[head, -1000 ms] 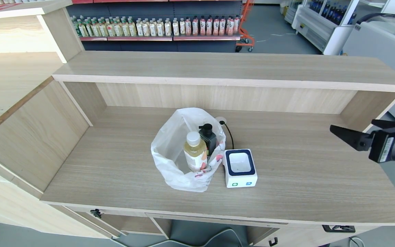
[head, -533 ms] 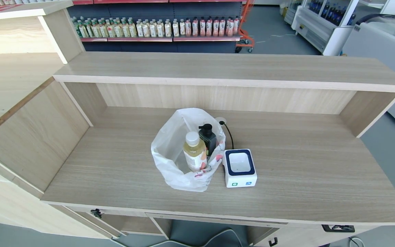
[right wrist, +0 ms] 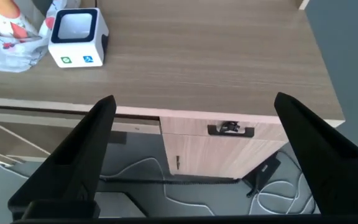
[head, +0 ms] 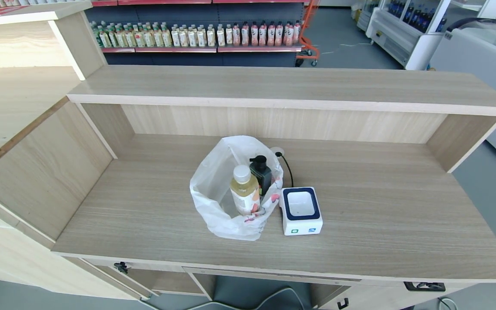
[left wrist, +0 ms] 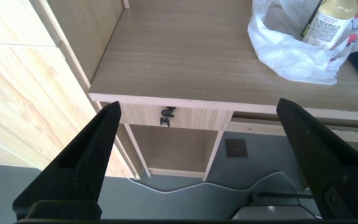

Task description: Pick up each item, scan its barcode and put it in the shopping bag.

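Withdrawn from three o'clock, right gripper [right wrist: 194, 98] and left gripper [left wrist: 197, 106] are spread apart, best kept clear of the bag [head: 213, 202].

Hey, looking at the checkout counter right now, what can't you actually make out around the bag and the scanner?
- Lower parts of the pale drink bottle and dark pump bottle: head view, hidden by the shopping bag wall.
- Bottom of the bag: head view, hidden by the bottles and folds.
- Barcodes on either bottle: head view, too small.
- Marks on the scanner front: head view, too small.
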You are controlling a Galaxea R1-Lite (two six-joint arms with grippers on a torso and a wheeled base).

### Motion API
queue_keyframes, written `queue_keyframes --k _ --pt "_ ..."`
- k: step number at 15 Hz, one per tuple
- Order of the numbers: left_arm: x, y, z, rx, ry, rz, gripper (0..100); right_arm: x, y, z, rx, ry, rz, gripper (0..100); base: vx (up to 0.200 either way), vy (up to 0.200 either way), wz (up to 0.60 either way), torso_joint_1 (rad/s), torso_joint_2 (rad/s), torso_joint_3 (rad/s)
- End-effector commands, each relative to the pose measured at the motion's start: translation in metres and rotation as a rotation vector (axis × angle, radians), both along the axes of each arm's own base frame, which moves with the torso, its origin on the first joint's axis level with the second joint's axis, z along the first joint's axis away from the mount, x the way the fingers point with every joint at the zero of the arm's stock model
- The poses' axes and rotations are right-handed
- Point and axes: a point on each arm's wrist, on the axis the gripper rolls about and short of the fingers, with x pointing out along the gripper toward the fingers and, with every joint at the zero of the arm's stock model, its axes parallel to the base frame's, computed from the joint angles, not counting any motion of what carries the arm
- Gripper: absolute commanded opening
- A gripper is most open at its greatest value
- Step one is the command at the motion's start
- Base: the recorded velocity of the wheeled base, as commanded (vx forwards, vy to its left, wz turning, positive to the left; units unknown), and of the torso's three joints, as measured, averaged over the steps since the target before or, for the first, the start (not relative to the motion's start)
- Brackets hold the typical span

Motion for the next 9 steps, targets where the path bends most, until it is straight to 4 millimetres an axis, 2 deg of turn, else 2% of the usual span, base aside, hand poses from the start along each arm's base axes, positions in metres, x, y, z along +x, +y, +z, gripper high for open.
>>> queue_keyframes --k 1,9 --pt "0.0001 0.0 0.0002 0.0 0.001 0.0 100 -0.0012 0.0 -0.0009 0.026 -0.015 -0.004 100 0.0 0.0 0.0 0.0 0.0 0.0" --pt "0.0002 0.0 -0.0002 0.0 0.002 0.0 100 -0.0012 -0.0001 -0.0009 0.034 -0.015 -0.005 100 0.0 0.0 0.0 0.0 0.0 0.0"
